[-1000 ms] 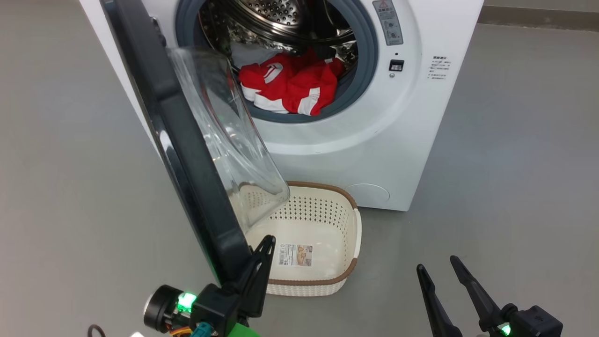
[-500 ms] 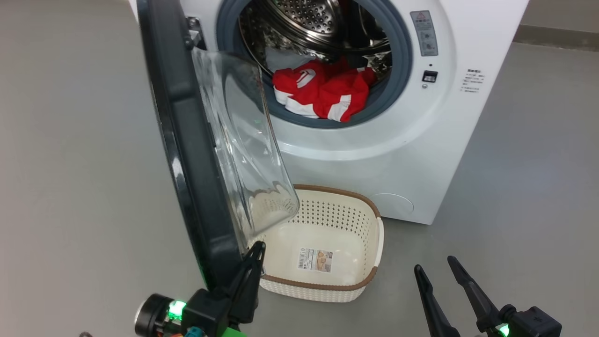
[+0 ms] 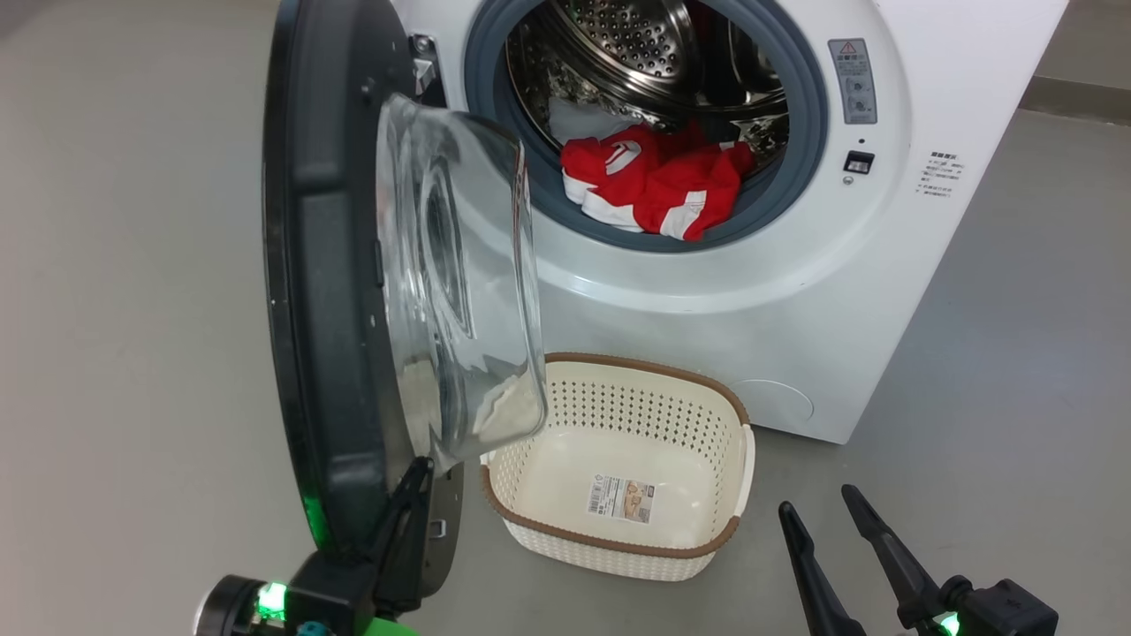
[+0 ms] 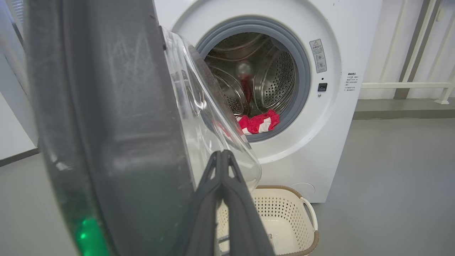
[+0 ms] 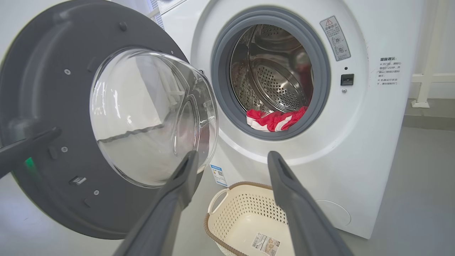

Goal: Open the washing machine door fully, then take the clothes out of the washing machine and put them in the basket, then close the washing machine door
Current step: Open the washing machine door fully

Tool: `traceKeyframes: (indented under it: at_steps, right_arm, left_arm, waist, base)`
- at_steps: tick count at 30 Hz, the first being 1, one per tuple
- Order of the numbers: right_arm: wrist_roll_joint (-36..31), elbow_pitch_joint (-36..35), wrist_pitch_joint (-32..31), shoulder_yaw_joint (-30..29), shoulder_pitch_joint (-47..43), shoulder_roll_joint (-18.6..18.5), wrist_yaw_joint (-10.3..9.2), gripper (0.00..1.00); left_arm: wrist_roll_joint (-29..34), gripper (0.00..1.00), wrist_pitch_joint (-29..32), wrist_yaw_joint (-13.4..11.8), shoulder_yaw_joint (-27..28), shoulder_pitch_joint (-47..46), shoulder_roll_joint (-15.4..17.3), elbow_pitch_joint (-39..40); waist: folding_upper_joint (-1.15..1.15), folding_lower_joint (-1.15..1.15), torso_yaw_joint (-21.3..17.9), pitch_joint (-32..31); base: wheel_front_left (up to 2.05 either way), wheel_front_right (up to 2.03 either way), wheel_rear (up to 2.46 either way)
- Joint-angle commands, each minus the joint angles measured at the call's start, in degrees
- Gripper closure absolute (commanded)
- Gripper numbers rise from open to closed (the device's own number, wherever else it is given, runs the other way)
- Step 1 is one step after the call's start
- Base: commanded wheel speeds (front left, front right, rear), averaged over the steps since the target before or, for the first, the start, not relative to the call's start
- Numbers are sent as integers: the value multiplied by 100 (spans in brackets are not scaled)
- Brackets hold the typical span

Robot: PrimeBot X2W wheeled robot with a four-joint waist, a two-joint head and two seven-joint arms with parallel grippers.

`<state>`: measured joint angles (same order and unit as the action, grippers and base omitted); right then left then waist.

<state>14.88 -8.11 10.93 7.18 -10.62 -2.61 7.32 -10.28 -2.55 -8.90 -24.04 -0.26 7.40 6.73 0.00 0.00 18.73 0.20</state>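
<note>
Door-opening step. The left gripper (image 3: 415, 495), jaws pressed together, bears on the inner face of the washing machine door (image 3: 331, 291) at its lower edge. The right gripper (image 3: 826, 517), jaws spread and empty, points roughly level toward the machine, to the right of the basket (image 3: 720, 543); it appears the nearer arm.

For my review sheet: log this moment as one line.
step: opening door | door: partly open | left claw: shut, against door edge | right claw: open, idle | clothes: in drum | basket: empty

Bright even light; glare on door glass (image 3: 459, 274); near claws blurred.
</note>
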Motion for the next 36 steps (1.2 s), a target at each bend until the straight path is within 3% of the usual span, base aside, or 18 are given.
traceKeyframes:
  at_steps: [1,23,36]
  right_arm:
    - [69,-183,-23,165,49,-27,17,0]
    - [-136,-446,-329,149,74,-27,17,0]
    - [-249,-617,-509,136,100,-27,17,0]
  left_arm:
    - [-47,100,-12,-142,347,-111,131,135]
    - [-205,100,-310,-619,1261,-80,531,-11]
    - [-392,100,-596,-692,1688,-287,726,-424]
  waist:
    - [0,0,39,2]
    - [0,0,267,234]
    - [0,0,303,409]
  base:
    - [0,0,0]
    - [0,0,0]
    - [0,0,0]
